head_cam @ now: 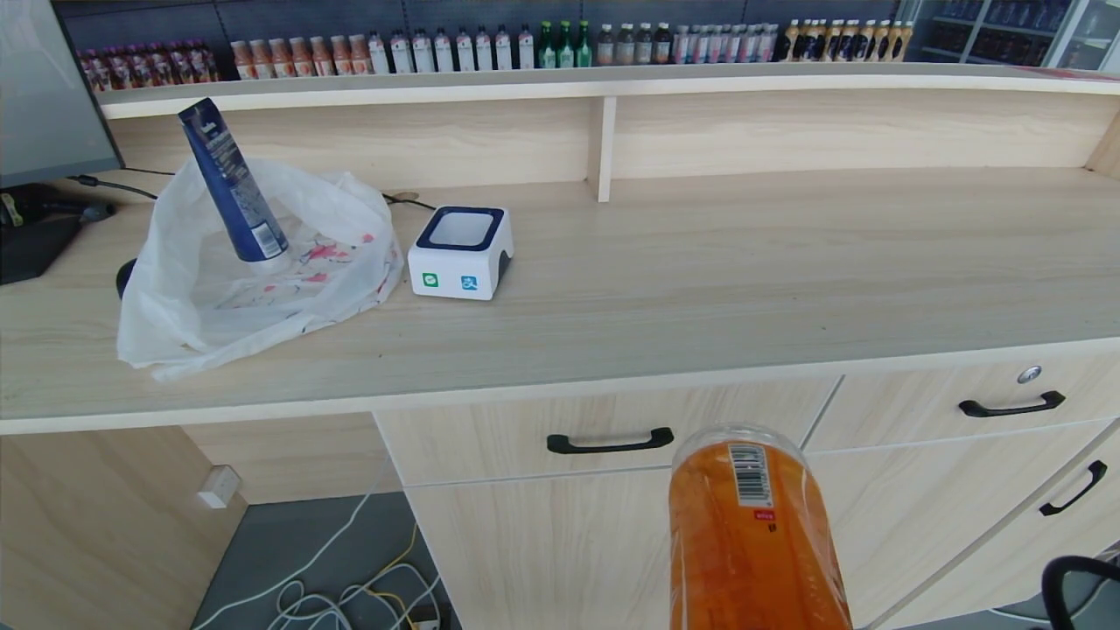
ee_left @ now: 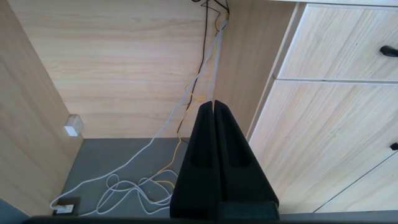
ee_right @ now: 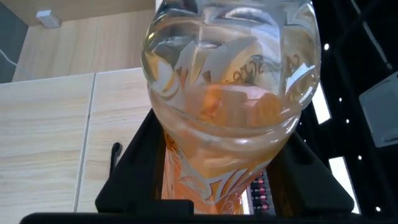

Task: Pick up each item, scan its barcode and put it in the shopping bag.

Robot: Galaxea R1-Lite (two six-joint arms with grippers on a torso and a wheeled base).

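Note:
An orange drink bottle (head_cam: 754, 534) rises from the bottom of the head view in front of the drawers, base up, with a barcode label facing me. The right wrist view looks up at the bottle (ee_right: 230, 87), and my right gripper (ee_right: 227, 186) is shut on it. The white plastic shopping bag (head_cam: 219, 289) lies open on the counter's left, with a dark blue tube (head_cam: 232, 184) standing tilted in it. Beside the bag sits the white scanner box (head_cam: 461, 252). Below the counter, my left gripper (ee_left: 214, 109) hangs with its fingers pressed together, shut and holding nothing.
A wooden counter (head_cam: 700, 262) has a raised back shelf and a divider (head_cam: 601, 149). Drawers with black handles (head_cam: 610, 442) sit below it. Cables (head_cam: 350, 595) lie on the floor. A monitor (head_cam: 52, 87) stands at far left. Bottles line shelves behind.

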